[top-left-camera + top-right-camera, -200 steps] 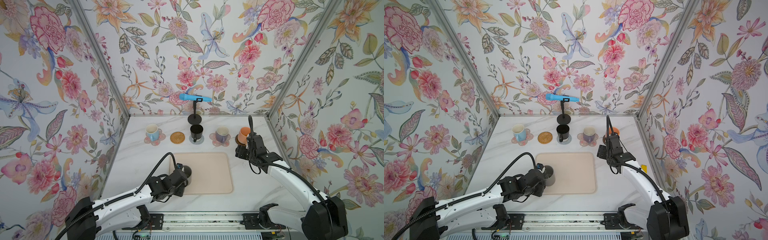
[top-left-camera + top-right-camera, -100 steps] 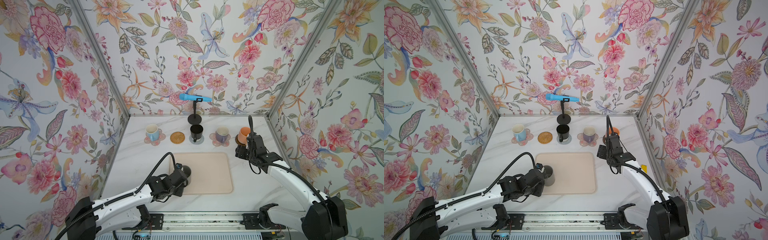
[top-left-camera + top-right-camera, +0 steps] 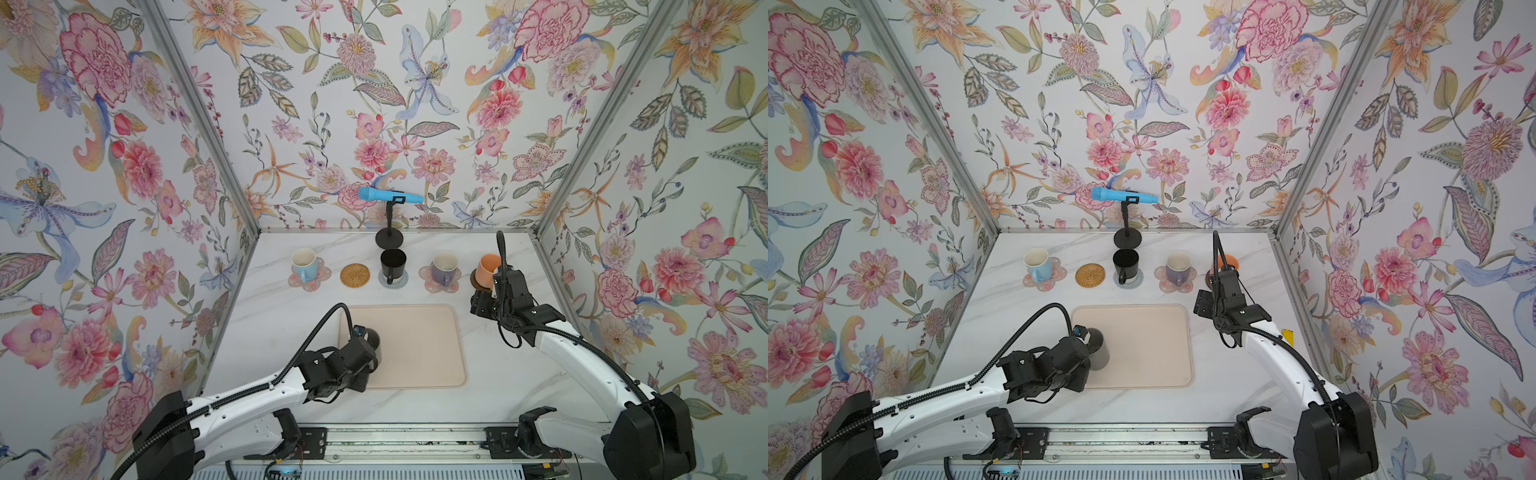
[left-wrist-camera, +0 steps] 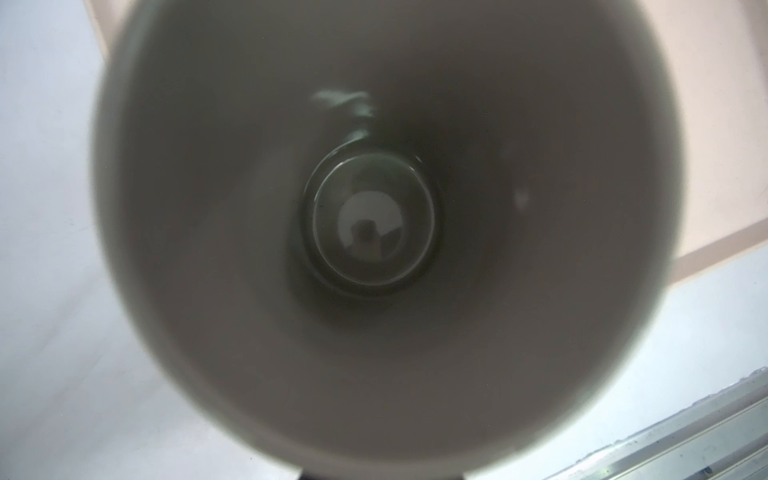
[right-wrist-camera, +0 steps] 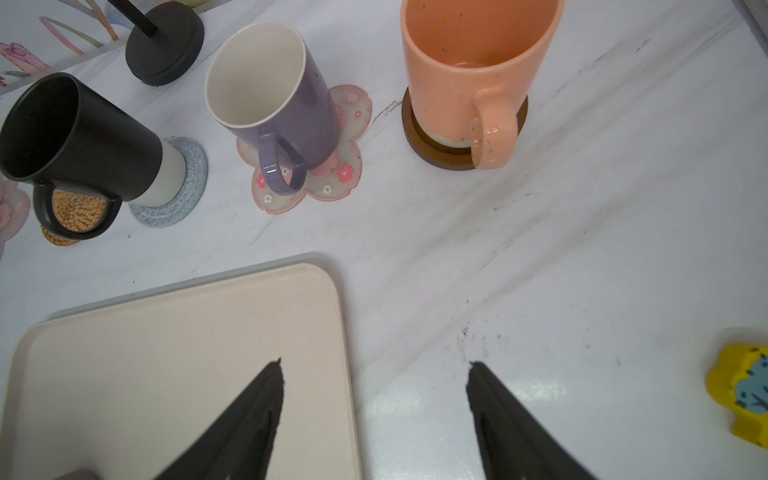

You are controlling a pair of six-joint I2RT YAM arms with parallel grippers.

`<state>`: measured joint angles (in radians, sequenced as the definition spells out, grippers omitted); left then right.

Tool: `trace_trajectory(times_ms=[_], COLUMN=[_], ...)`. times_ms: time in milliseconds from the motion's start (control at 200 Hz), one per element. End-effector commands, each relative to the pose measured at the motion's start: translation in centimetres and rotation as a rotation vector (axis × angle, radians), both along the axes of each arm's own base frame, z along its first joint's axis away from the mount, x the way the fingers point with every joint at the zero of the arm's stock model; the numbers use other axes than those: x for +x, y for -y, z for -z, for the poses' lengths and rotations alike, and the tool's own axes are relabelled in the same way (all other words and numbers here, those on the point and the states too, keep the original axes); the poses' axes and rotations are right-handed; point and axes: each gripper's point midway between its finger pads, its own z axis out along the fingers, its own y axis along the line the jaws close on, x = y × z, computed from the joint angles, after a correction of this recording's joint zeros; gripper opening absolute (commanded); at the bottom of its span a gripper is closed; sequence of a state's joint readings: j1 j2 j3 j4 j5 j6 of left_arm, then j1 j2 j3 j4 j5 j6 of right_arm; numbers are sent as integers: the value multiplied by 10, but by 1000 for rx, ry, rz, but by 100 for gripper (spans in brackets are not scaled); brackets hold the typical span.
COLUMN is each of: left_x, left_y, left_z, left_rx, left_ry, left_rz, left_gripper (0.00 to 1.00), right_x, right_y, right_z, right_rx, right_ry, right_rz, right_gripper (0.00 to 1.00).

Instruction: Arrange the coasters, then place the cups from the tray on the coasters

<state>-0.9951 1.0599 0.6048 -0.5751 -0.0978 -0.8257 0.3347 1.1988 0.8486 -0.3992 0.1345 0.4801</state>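
L: I have the left hand [image 3: 360, 345] closed on the grey mug [image 4: 374, 249], upright right under it on the tray [image 3: 415, 345] edge | R: right hand [image 5: 374, 365] wide, empty, over surface [image 5: 540, 270] beside tray corner; orange mug [image 5: 469, 62] ahead of it on brown coaster [image 5: 419, 141]

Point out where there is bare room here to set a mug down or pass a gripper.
Free: the rattan coaster, between the light blue mug and the black mug; the tray right of the grey mug; the table strip between coaster row and tray. Crowded: the back row, with the stand base just behind the black mug.
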Motion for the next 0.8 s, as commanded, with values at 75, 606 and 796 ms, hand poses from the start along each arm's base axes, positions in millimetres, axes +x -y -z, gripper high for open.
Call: trace_trajectory(times_ms=[75, 606, 796], left_x=[9, 22, 25], left_y=[2, 7, 8], left_z=[-12, -25, -30], left_rx=[24, 70, 64], left_ry=[50, 93, 110], left_rz=[4, 16, 12], left_gripper=[8, 0, 0], right_x=[5, 4, 3], right_y=[-1, -1, -1], right_z=[-6, -4, -4], right_rx=[17, 9, 13], right_ry=[10, 7, 6], right_rz=[6, 4, 3], right_gripper=[72, 72, 72])
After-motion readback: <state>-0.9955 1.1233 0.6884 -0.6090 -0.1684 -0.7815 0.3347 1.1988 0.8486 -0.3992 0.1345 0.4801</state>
